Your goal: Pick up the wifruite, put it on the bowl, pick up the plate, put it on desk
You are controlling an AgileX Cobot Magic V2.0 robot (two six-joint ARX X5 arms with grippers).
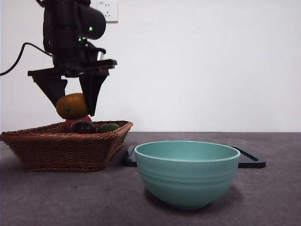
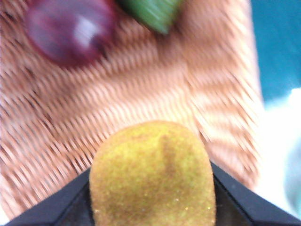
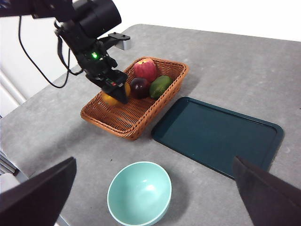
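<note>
Above the wicker basket [image 1: 66, 146], at the left of the front view, my left gripper [image 1: 74, 101] has its two black jaws clamped on the wifruite [image 1: 71, 106], which hangs clear of the other fruit. In the left wrist view the wifruite [image 2: 153, 174] fills the space between the jaws, and under it I see the basket weave, a dark purple fruit [image 2: 70, 30] and a piece of a green fruit [image 2: 150, 14].

The step in hand, as I judge it, is the carry to the bowl [image 1: 187, 172]. To do it well I would first bring the fruit above the basket rim, then travel sideways until it is over the middle of the bowl, and lower it close to the bottom before I let the jaws part, so that the round fruit does not bounce out. The grip should stay firm but not crush the skin.

The left arm comes down from above, the wrist nearly vertical, the jaws pointing down at the basket. The right gripper [image 3: 150, 197] waits high over the desk [image 3: 225, 61], its jaws wide apart and holding nothing; below it lie the bowl and the dark teal tray [image 3: 216, 134], beside the basket.
</note>
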